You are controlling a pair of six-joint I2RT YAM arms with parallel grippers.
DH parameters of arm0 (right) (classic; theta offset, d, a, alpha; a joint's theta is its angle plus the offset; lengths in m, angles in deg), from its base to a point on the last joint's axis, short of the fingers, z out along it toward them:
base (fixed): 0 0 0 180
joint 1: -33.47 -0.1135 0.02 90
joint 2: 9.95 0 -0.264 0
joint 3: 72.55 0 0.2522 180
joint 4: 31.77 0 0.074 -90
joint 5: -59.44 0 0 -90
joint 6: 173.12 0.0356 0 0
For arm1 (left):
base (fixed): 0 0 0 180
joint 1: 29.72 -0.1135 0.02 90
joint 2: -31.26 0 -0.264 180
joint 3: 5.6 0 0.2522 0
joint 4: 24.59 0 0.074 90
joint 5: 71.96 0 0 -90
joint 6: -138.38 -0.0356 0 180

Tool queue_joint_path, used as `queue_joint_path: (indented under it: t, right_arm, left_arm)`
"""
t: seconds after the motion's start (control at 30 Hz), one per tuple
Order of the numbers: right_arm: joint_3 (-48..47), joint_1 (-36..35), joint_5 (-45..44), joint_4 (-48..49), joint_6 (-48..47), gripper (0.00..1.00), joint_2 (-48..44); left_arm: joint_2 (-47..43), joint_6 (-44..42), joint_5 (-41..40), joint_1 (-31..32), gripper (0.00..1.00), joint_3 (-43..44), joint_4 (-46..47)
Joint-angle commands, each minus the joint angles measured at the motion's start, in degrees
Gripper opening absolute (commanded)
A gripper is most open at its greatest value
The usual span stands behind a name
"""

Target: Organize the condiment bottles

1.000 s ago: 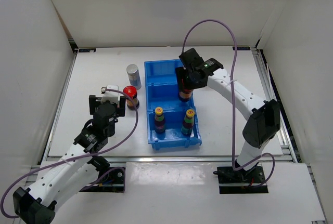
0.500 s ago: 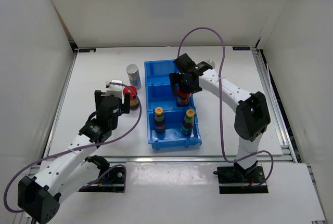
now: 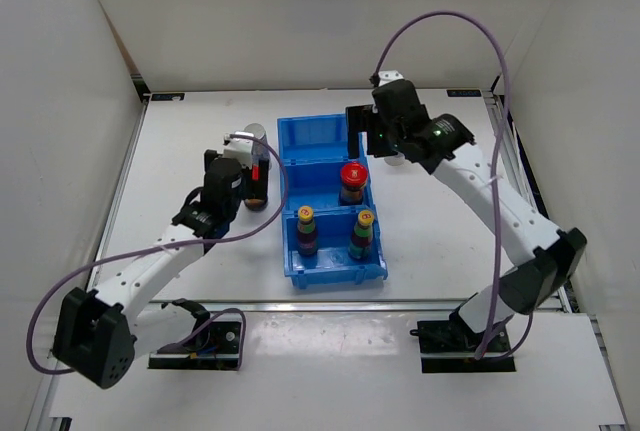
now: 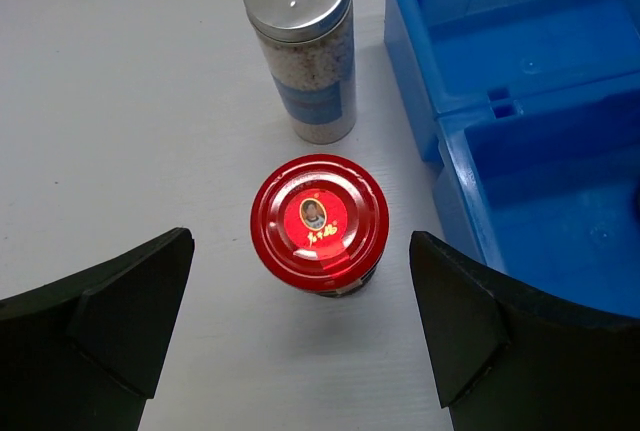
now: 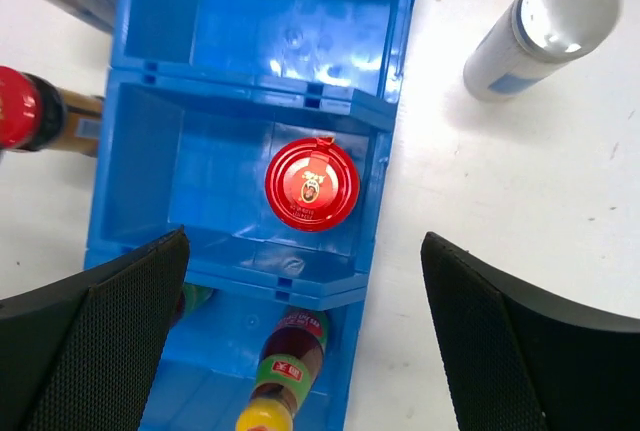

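Left wrist view: our left gripper (image 4: 300, 336) hangs with its jaws spread wide and empty, one finger on either side of the red-capped bottle (image 4: 320, 221). That bottle stands upright on the table (image 4: 120, 101), just beside the left wall of the blue bin (image 4: 520, 81). We judge a straight descent reaches it. Beyond stands a silver-topped cylinder (image 4: 300, 41). Our right gripper (image 5: 300, 336), equally open and empty, hangs over the bin's middle compartment.

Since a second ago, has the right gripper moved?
Yes. The right gripper rose higher above the middle of the bin.
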Motion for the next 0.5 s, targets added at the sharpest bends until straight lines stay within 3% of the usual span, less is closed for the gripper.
queue_joint_path:
  t: [0.0, 0.47]
  right_arm:
    - [0.44, 0.09, -1.43, 0.89, -1.23, 1.0, -2.59]
    - [7.47, 0.62, -2.83, 0.36, -2.55, 1.0, -11.03]
  left_arm:
    - [2.22, 0.61, 4.79, -1.31, 1.0, 2.62, 3.91]
    - [14.26, 2.99, 7.52, -5.09, 1.0, 5.0, 5.68]
